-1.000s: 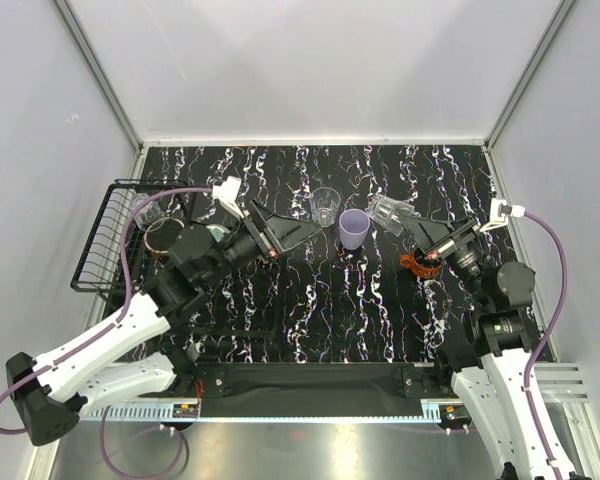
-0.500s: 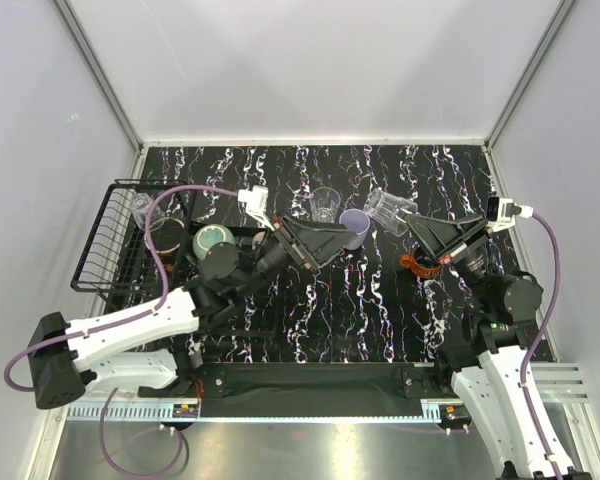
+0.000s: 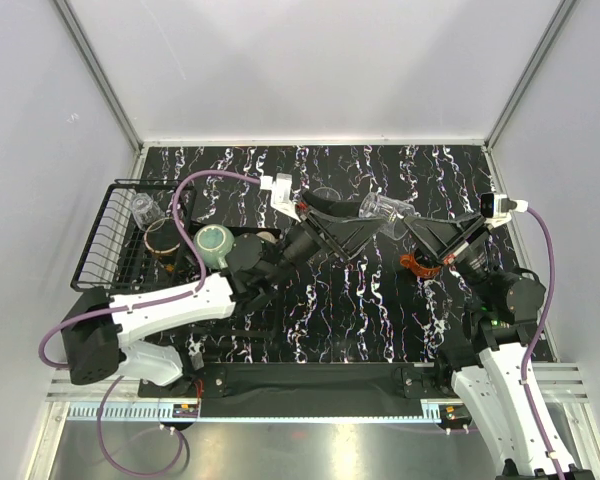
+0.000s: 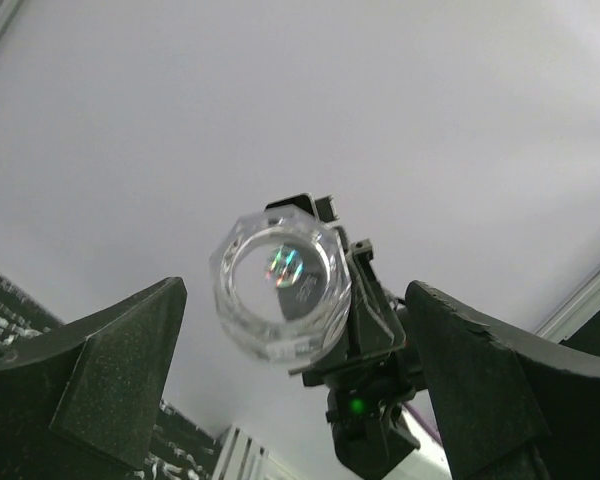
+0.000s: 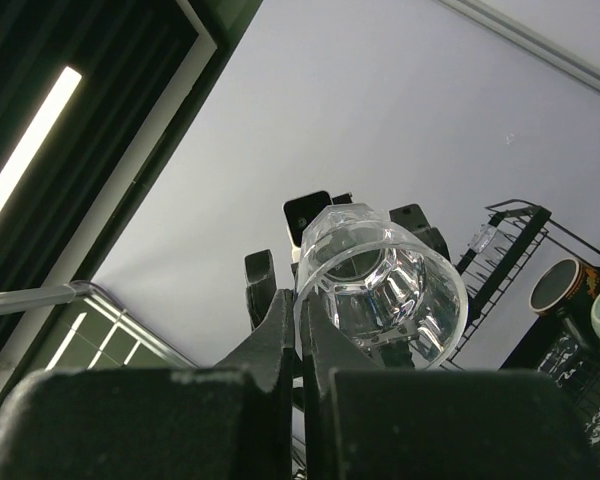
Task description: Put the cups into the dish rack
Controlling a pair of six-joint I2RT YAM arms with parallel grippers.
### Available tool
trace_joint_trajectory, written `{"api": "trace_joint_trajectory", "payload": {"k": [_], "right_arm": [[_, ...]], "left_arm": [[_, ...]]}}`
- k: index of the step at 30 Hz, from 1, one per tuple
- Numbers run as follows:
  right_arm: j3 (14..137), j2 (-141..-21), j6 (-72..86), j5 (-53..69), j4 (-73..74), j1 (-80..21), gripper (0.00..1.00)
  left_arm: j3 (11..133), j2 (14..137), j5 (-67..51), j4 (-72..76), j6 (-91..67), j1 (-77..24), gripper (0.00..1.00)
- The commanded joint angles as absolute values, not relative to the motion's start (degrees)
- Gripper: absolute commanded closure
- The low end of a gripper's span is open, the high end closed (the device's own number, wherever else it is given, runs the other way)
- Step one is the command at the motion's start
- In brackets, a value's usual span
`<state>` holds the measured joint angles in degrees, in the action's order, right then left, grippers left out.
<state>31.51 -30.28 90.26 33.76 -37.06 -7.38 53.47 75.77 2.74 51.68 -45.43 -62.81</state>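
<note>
Two grippers face each other: the right gripper [image 3: 412, 224] pinches a clear glass [image 3: 384, 209], tilted toward the wide-open left gripper [image 3: 363, 235], probably a handover, since the dish rack [image 3: 100, 245] sits far left.

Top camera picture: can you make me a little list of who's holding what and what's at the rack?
Right end effector: shut on a clear faceted glass, held in the air
Left end effector: open, empty, facing that glass
At the black wire dish rack: teal glazed mug, dark copper-rimmed mug, another clear glass
On the black marbled table: orange object
</note>
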Motion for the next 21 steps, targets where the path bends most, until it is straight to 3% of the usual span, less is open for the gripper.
{"api": "trace_joint_trajectory", "payload": {"k": [1,5,9,10,12,13,14,18,19,21], "right_arm": [[32.78,-30.14,93.33,34.89,-42.09,-7.29,1.00],[32.61,-30.15,94.04,34.54,-42.19,-7.21,1.00],[32.35,-30.41,94.31,34.37,-42.54,-7.21,1.00],[32.34,-30.32,94.39,34.28,-42.63,-7.29,1.00],[32.08,-30.41,94.48,34.28,-42.54,-7.29,1.00],[31.91,-30.41,94.40,34.63,-42.10,-7.29,1.00],[31.99,-30.41,94.22,34.80,-41.75,-7.29,1.00],[34.62,-28.49,89.05,35.95,-31.41,-7.29,0.40],[35.76,-27.69,84.16,35.77,-22.42,-7.29,0.16],[40.50,-26.11,78.43,34.11,-12.18,-7.29,0.04]], "left_arm": [[57.13,77.69,2.55,62.21,-42.98,-63.28,0.03],[57.39,79.71,3.25,65.74,-44.12,-63.28,0.17],[57.66,80.42,3.25,66.88,-45.26,-63.46,0.43],[57.48,80.33,3.25,66.88,-45.35,-63.46,0.55],[57.39,79.72,2.90,66.62,-44.65,-63.46,0.66],[57.48,79.37,2.64,65.40,-43.69,-63.46,0.77],[57.57,78.32,2.46,64.35,-43.07,-63.37,1.00],[58.62,73.40,4.03,51.37,-37.98,-63.37,1.00],[59.67,72.17,5.09,42.37,-34.92,-63.37,1.00],[61.16,68.04,8.85,32.83,-31.13,-63.37,1.00]]}}
